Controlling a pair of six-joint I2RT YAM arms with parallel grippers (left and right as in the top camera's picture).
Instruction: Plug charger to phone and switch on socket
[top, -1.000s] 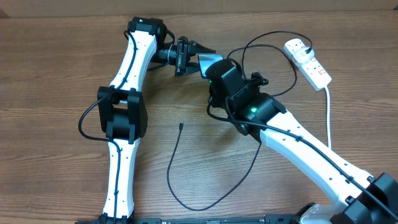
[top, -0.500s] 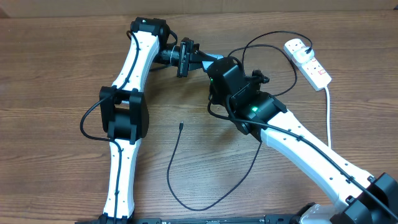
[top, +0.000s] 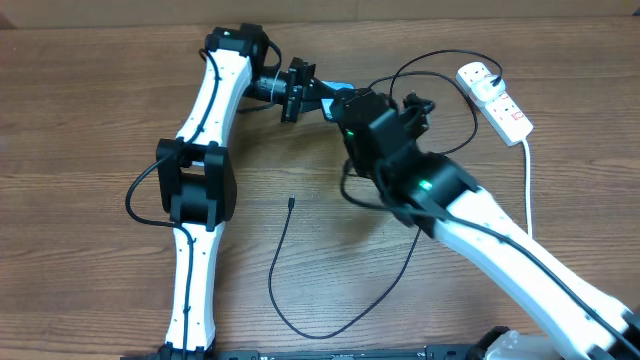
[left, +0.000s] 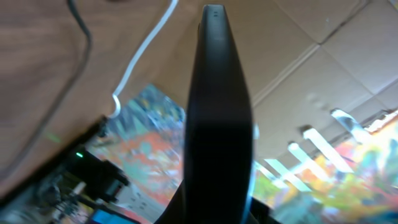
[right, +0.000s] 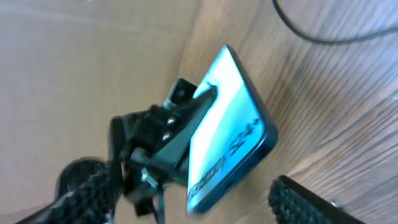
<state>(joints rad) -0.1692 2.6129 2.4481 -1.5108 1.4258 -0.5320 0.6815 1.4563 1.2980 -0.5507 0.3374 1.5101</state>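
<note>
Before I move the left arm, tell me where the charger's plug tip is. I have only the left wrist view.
Observer: The plug tip lies loose on the table beside the left arm, held by neither gripper.
Operator: Now tell me which way the phone's screen faces.
Observer: The phone turns its light-blue screen toward the right wrist camera; the left gripper clamps it.
Operator: Locate the socket.
Observer: The socket lies at the table's far right, apart from both arms; the charger, a thin black cable, runs up to its far end.
</note>
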